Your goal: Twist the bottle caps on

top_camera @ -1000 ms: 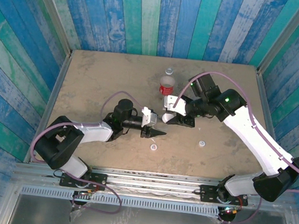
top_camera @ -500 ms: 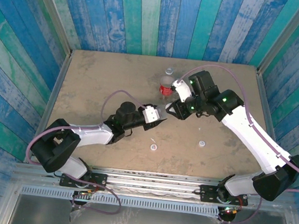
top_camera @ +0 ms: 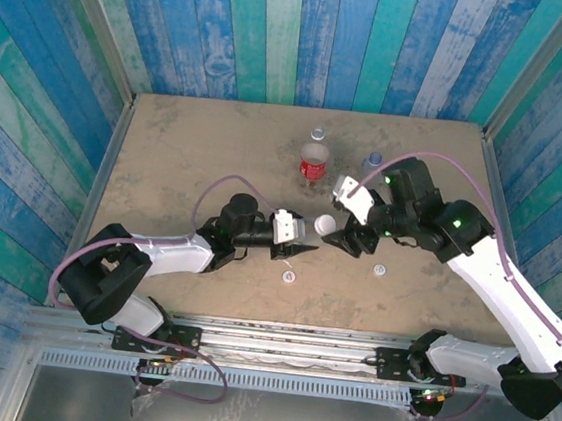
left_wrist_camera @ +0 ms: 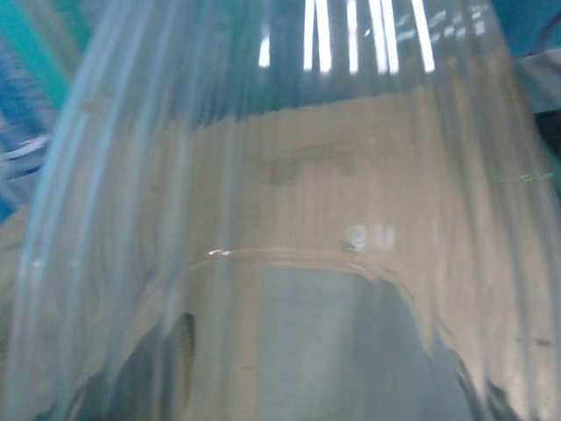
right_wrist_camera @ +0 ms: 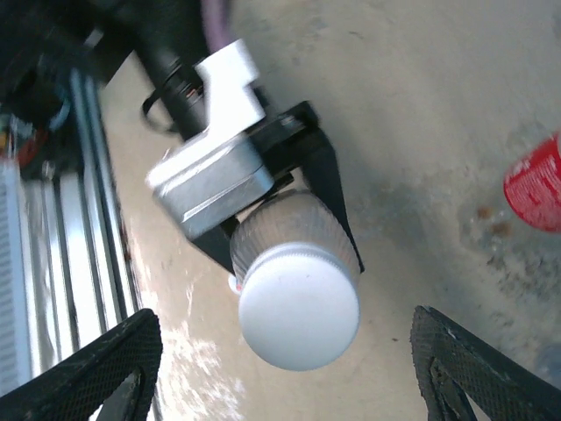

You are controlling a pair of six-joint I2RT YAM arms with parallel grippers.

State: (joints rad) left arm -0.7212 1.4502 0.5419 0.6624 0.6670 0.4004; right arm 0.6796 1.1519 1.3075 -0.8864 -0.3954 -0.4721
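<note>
Three clear bottles [top_camera: 312, 166], three small white caps [top_camera: 379, 271] (two loose, one fitted), two robot arms [top_camera: 496, 273].

No words or numbers can be read anywhere. The red-label bottle [top_camera: 313, 164] is too small and blurry to make out any letters. The clear bottle [right_wrist_camera: 294, 228] and its white cap [right_wrist_camera: 298, 309] show no writing

capped bottle [top_camera: 321, 225] at table [top_camera: 177, 149] centre, another bottle [top_camera: 313, 164] behind it, two loose caps [top_camera: 289, 277] before it
</note>
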